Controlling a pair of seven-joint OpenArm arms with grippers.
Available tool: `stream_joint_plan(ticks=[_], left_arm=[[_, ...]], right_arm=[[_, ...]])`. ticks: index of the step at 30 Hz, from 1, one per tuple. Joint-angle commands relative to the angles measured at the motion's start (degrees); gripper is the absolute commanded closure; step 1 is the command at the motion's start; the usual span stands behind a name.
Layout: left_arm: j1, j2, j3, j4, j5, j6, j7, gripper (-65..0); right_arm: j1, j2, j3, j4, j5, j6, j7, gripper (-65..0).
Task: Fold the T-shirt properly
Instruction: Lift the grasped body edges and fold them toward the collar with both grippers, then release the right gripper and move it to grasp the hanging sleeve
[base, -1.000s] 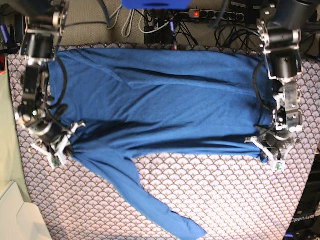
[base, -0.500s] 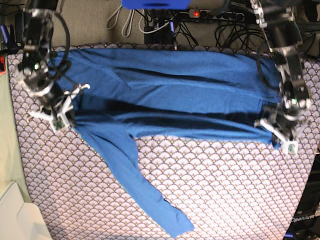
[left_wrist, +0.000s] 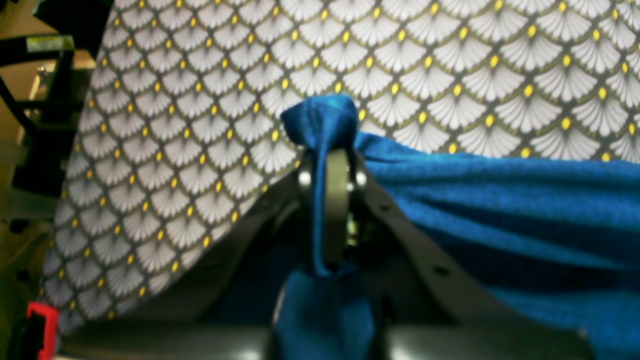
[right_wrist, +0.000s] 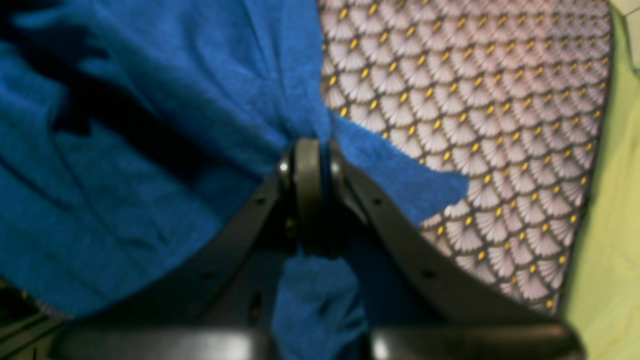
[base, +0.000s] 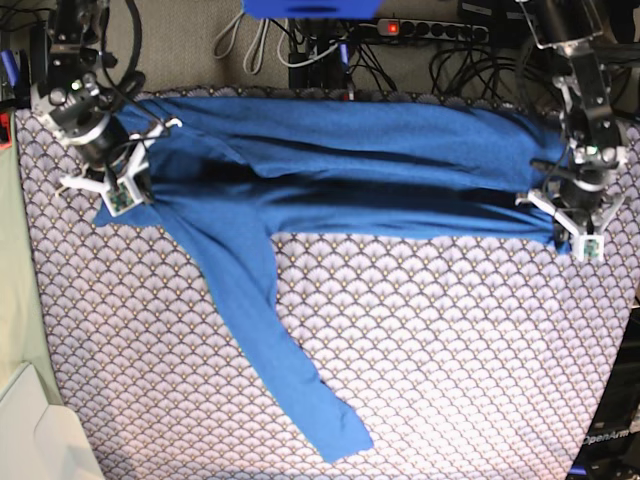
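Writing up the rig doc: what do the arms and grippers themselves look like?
Both arms are black and silver metal with black cables looped alongside. The left gripper and right gripper have white bracket-like frames, each carrying a small green-marked tag. Up close, the fingers are dark grey curved plastic with shiny screws.

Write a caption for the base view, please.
Both arms pinch the T-shirt edge, one sleeve trailing across the tablecloth.

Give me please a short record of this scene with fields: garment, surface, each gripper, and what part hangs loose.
garment: blue T-shirt, long sleeves, lying in a band across the table
surface: scallop-patterned tablecloth
left gripper: shut on the shirt's edge
right gripper: shut on the shirt's edge
loose part: one sleeve trails diagonally over the cloth
behind table: power strip and cables
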Motion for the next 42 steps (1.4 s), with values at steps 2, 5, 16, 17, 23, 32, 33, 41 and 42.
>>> stream_joint_plan(ticks=[2, 5, 16, 17, 23, 32, 33, 41, 42], left_arm=[[0.5, -0.9, -0.8, 1.3, -0.1, 0.4, -1.4, -0.4], [1.6, -1.0, -0.8, 2.8, -0.1, 0.4, -1.4, -0.4], [5.3, -0.9, -0.8, 5.1, -0.1, 0.4, -1.4, -0.4], [5.8, -0.9, -0.7, 5.1, -0.1, 0.4, -1.4, -0.4], [7.5, -0.9, -0.3, 4.7, -0.1, 0.4, -1.4, -0.4], [6.9, -0.9, -0.3, 0.8, -0.1, 0.4, -1.4, -0.9], [6.8, -0.9, -0.3, 0.8, -0.1, 0.4, -1.4, -1.0], [6.8, -0.9, -0.3, 0.8, -0.1, 0.4, -1.4, -24.7], [6.8, -0.9, -0.3, 0.8, -0.1, 0.4, -1.4, -31.6]], right_arm=[[-0.2, 0.6, 1.2, 1.9, 0.6, -0.4, 1.6, 0.0], [-1.1, 0.5, 3.6, 2.8, 1.1, 2.3, 1.6, 0.0], [-5.1, 0.5, 8.1, 3.3, 4.4, 4.0, 1.5, 0.0], [-5.5, 0.4, 8.1, 3.3, 4.4, 4.0, 1.5, 0.0], [-6.2, 0.3, 8.1, 3.1, 4.4, 4.0, 1.5, 0.0], [-6.1, 0.3, 8.1, 3.2, 4.4, 4.0, 1.2, 0.0], [-6.1, 0.3, 8.1, 3.2, 4.4, 4.0, 1.2, 0.0], [-5.6, 0.3, 8.1, 3.3, 4.4, 4.0, 1.1, 0.0], [-5.6, 0.3, 8.1, 3.3, 4.4, 4.0, 1.1, 0.0]])
